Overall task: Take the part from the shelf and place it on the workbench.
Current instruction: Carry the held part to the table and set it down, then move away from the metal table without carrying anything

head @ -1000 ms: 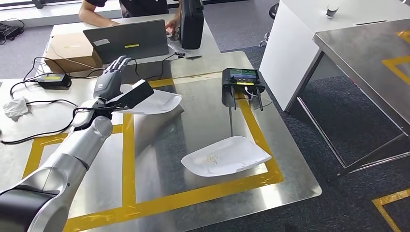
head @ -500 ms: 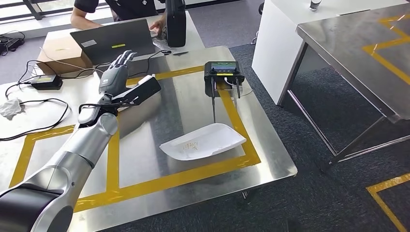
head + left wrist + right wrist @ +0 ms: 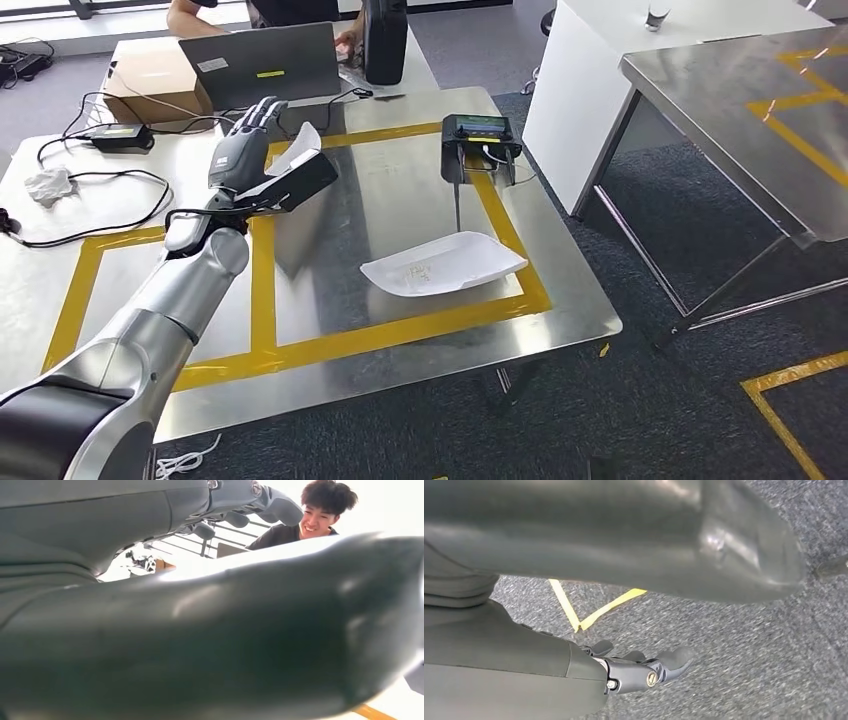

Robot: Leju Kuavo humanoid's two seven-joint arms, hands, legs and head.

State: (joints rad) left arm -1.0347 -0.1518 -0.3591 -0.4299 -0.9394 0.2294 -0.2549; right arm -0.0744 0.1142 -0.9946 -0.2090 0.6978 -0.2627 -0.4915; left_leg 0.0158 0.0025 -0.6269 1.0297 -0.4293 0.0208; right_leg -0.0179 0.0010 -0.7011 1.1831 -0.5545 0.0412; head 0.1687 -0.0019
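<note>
My left hand [image 3: 243, 150] hangs over the far left part of the steel workbench [image 3: 400, 210], inside its yellow tape frame. It holds a white shell-shaped part [image 3: 299, 148] between its thick thumb [image 3: 300, 182] and its outstretched fingers; most of the part is hidden behind the thumb. The left wrist view shows the part [image 3: 250, 560] as a pale band above the thumb. A second white part [image 3: 443, 264] lies flat on the workbench near the right tape line. My right hand [image 3: 639, 669] hangs over grey carpet with nothing in it, fingers loosely apart.
A black controller with a screen [image 3: 480, 138] stands at the workbench's far right. Behind it sit a laptop [image 3: 265, 65], a cardboard box [image 3: 150, 82], a black case [image 3: 385, 40] and cables [image 3: 100, 200]. A person [image 3: 205, 15] sits beyond. Another steel table [image 3: 740, 110] stands right.
The camera has shifted, so the whole scene moved in the picture. The part in my left hand has tipped from lying flat to standing up behind the thumb.
</note>
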